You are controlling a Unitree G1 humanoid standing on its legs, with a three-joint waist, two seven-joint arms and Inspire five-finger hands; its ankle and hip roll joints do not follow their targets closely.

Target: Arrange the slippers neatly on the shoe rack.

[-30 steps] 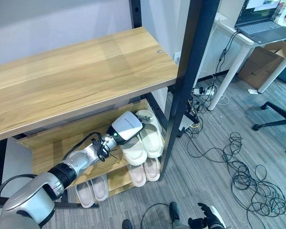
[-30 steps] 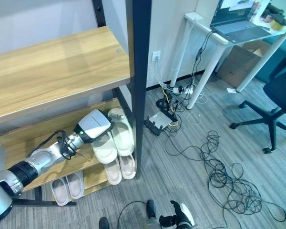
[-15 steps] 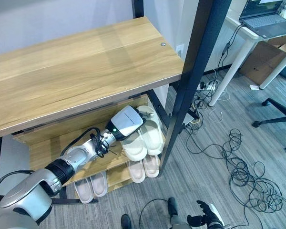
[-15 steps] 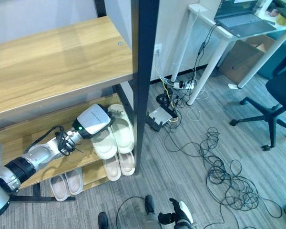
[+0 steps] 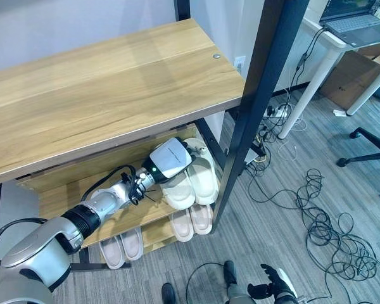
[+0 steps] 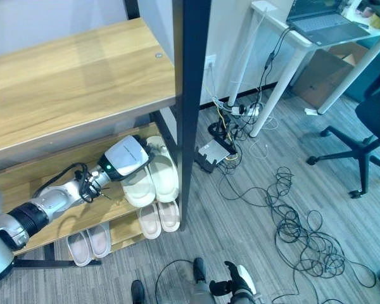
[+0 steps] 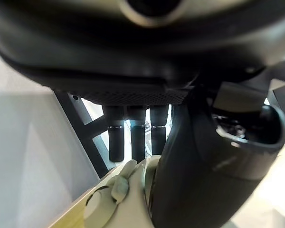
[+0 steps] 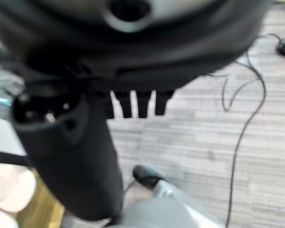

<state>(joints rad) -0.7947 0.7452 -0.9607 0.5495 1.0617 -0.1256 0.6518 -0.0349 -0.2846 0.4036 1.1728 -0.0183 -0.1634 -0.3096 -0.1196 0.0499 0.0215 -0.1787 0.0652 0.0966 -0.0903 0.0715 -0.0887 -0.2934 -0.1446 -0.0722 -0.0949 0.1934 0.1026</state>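
Observation:
A cream pair of slippers (image 5: pixel 199 180) lies side by side at the right end of the rack's middle shelf (image 5: pixel 63 199). My left hand (image 5: pixel 170 158) reaches in under the top board and rests on the left slipper of that pair, its fingers (image 7: pixel 132 133) straight above the cream slipper (image 7: pixel 116 204). It is mostly closed, just starting to open. On the bottom shelf sit two pink pairs, one (image 5: pixel 191 221) at the right end and one (image 5: pixel 121 246) at the left. My right hand (image 5: pixel 273 291) hangs low over the floor, fingers relaxed, holding nothing.
A black upright post (image 5: pixel 253 95) stands just right of the cream slippers. The wide wooden top board (image 5: pixel 101 95) overhangs the shelf. Loose cables (image 5: pixel 329 234) cover the floor to the right. A white desk (image 5: pixel 332 54) with a laptop and an office chair (image 6: pixel 367 126) stand farther right.
The view has shifted a little. My left hand stays on the cream slippers with almost no movement; the right hand still hangs low.

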